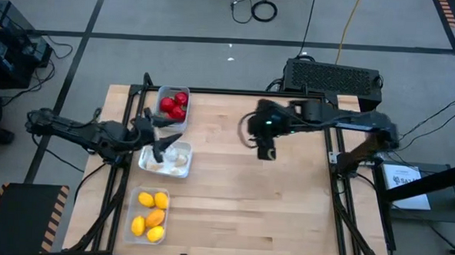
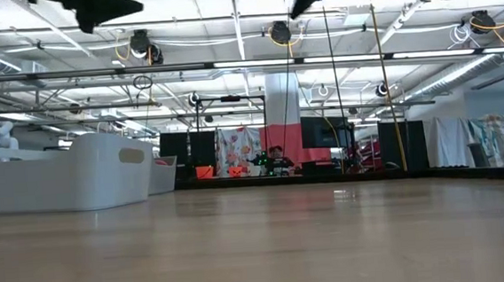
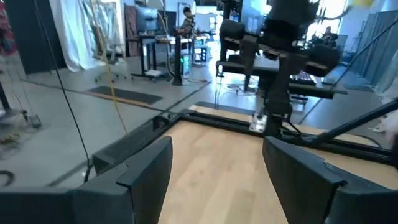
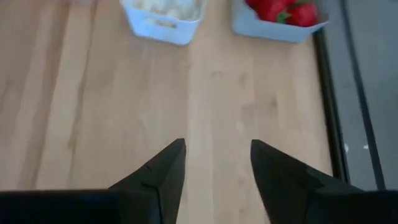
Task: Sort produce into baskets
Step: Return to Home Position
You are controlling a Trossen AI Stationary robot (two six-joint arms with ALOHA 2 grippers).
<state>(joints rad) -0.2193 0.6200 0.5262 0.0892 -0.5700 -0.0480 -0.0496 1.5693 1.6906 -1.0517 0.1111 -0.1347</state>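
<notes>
**A:** Where is the produce to be found?

**B:** All of it is seen in three baskets set in a row along the left side of the table (image 1: 270, 214). The red fruits (image 1: 174, 106) are held in the grey basket (image 1: 174, 89), uppermost in the high view. The garlic bulbs (image 1: 176, 162) are held in the white basket (image 1: 143, 162) in the middle. The lemons (image 1: 150, 214), yellow with one orange among them, are held in the clear basket (image 1: 130, 215) lowest in that view.

**A:** How is the left gripper placed?

**B:** The left gripper (image 1: 163, 146) is held over the white basket's edge, on the side toward the grey basket. Its fingers (image 3: 146, 171) are spread wide and nothing is gripped between them. Bare wood and the right arm (image 3: 280, 62) are seen past them.

**A:** And the right gripper?

**B:** The right gripper (image 1: 266, 152) is held above bare wood near the middle of the table, well apart from the baskets. Its fingers (image 4: 163, 168) are parted, and only the tabletop is seen between them. In its wrist view the white and grey baskets are seen side by side farther off.
</notes>
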